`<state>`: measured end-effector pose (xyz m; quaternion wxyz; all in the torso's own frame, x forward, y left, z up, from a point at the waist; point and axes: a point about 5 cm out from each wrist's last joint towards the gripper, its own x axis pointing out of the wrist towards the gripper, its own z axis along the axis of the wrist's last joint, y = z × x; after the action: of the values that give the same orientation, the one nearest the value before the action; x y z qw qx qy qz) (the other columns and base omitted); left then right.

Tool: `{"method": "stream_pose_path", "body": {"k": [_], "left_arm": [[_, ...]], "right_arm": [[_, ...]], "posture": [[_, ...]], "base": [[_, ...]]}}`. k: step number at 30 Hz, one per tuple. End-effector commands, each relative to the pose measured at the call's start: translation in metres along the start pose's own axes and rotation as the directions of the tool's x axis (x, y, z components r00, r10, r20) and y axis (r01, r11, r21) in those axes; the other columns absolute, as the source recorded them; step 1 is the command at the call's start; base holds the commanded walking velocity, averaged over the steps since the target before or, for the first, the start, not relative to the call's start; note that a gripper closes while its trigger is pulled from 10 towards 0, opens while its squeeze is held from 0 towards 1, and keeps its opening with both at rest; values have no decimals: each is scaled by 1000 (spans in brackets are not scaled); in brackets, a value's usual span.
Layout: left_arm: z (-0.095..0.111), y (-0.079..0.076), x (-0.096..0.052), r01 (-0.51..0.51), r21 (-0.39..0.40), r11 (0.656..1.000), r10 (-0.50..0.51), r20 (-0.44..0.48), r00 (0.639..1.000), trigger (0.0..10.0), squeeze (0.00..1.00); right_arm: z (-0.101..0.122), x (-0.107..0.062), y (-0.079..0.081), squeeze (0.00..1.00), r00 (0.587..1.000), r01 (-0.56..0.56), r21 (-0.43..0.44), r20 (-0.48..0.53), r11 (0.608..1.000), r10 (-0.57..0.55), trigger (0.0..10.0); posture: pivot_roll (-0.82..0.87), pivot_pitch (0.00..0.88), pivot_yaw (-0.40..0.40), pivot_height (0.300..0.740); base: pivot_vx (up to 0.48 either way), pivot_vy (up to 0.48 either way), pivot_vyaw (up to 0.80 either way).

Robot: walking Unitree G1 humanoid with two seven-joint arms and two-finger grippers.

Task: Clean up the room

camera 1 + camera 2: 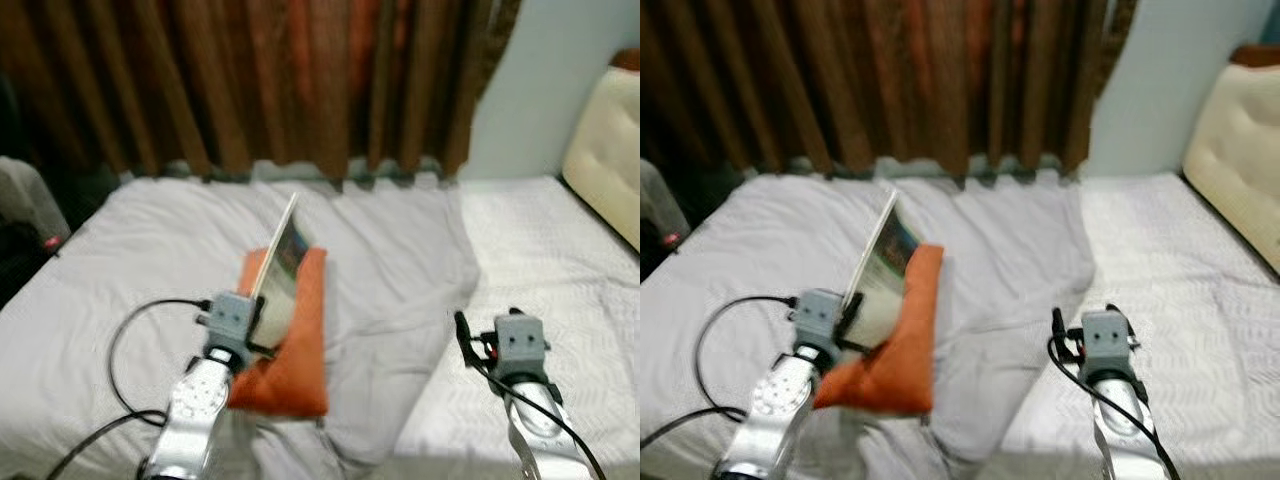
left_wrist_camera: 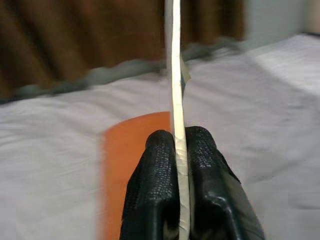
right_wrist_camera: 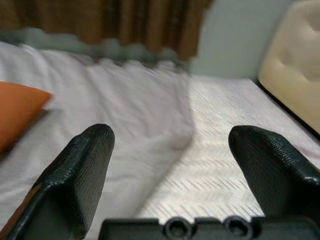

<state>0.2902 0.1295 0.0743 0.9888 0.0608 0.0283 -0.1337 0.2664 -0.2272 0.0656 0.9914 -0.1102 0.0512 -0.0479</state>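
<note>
A thin flat book or magazine (image 1: 283,262) with a picture cover stands on edge, tilted, above an orange pillow (image 1: 298,350) on the bed. My left gripper (image 2: 179,145) is shut on its lower edge; in the left wrist view the pale edge (image 2: 175,70) runs up between the two black fingers (image 2: 157,170). The left arm (image 1: 200,400) reaches in over the pillow's near left side. My right gripper (image 3: 170,145) hovers open over the bed, holding nothing, to the right of the pillow (image 3: 15,112). The right arm (image 1: 525,390) is at the lower right.
A rumpled grey blanket (image 1: 390,260) covers the bed's left and middle; a white patterned sheet (image 1: 560,270) lies bare on the right. Brown curtains (image 1: 280,80) hang behind. A cream padded headboard (image 1: 608,150) stands far right. A dark chair or bag (image 1: 25,220) sits at the left edge.
</note>
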Motion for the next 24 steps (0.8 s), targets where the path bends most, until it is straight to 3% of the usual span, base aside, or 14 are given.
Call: {"method": "stream_pose_path", "body": {"k": [1,5,9,16,22,24], "left_arm": [[8,7,-2,-48,8,999,47,42,998,10000,0],[-2,0,-10,-106,-54,993,107,16,994,10000,0],[-5,0,-13,-113,-59,992,113,7,994,10000,0],[-8,17,-9,-115,-14,993,115,-4,993,10000,0],[-14,14,-17,-129,-36,991,128,-26,991,10000,0],[-17,4,-19,-118,-57,991,117,-33,993,10000,0]], "right_arm": [[6,5,11,0,998,-55,16,20,998,55,10000],[3,6,24,0,989,-150,26,-2,988,151,10000],[0,5,26,0,986,-167,31,-11,985,167,10000],[-4,3,31,0,978,-209,21,-20,978,209,10000],[-7,-1,32,0,973,-228,33,-20,973,229,10000],[-9,-2,33,0,971,-237,32,-28,971,238,10000]], "posture": [[-38,0,23,740],[-29,0,14,740],[-25,0,6,740],[-21,0,-2,740],[-17,0,-6,740],[-15,0,-9,740]], "base": [[304,-371,0],[302,-370,0],[300,-371,0],[310,-364,0],[318,-355,-784],[319,-354,-800]]}}
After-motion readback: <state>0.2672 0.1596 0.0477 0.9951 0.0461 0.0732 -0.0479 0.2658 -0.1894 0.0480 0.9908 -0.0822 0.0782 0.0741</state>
